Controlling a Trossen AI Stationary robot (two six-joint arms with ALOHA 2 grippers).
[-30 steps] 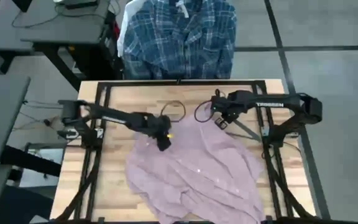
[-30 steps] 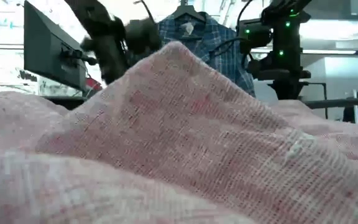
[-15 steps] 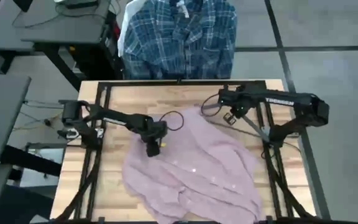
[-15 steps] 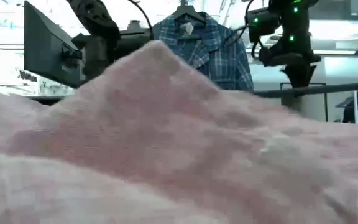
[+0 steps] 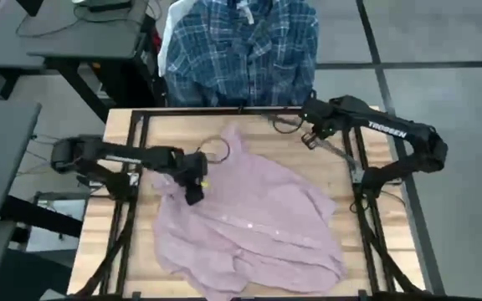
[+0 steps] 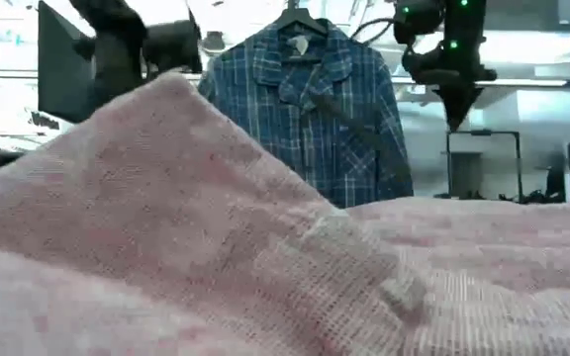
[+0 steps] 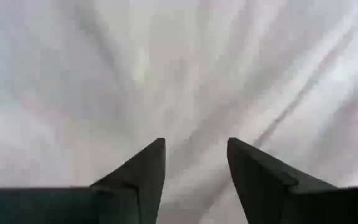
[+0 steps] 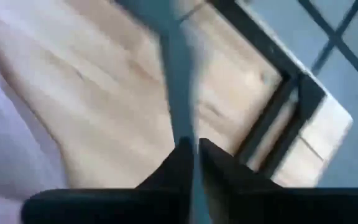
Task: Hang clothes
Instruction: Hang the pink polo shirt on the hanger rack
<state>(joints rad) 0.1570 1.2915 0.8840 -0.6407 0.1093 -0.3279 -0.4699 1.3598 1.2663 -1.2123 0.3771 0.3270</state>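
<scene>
One pink shirt (image 5: 249, 230) lies spread on the wood table (image 5: 99, 251), not hung yet. It sits more to the left than a sec ago, and its top edge now pokes up toward the back. The left gripper (image 5: 195, 191) has pulled back to the left too, and it moves fast above the shirt near the collar. Its fingers (image 7: 138, 177) stand apart, w/ cloth right in front of them. I can't see any cloth pinched, so it prob. drags or pushes the shirt, not lifts it.

The right gripper (image 5: 310, 136) has moved up and away to the back right corner of the table, off the shirt. Its fingers have just snapped tight, and a thin dark strip sits between them. It looks like a wire hanger (image 5: 284, 124), but that's my guess.

So the hanger and the shirt are now apart. The hanger still has to go inside the collar, so this job is early on.

Other stuff: a plaid shirt (image 5: 241, 50) hangs past the back edge, already up. The left gripper's own cable makes a loop (image 5: 217, 150) just beside the pink collar. That loop could snag the cloth. The pink shirt is bunched into a big hump low down, which hides the collar opening.
</scene>
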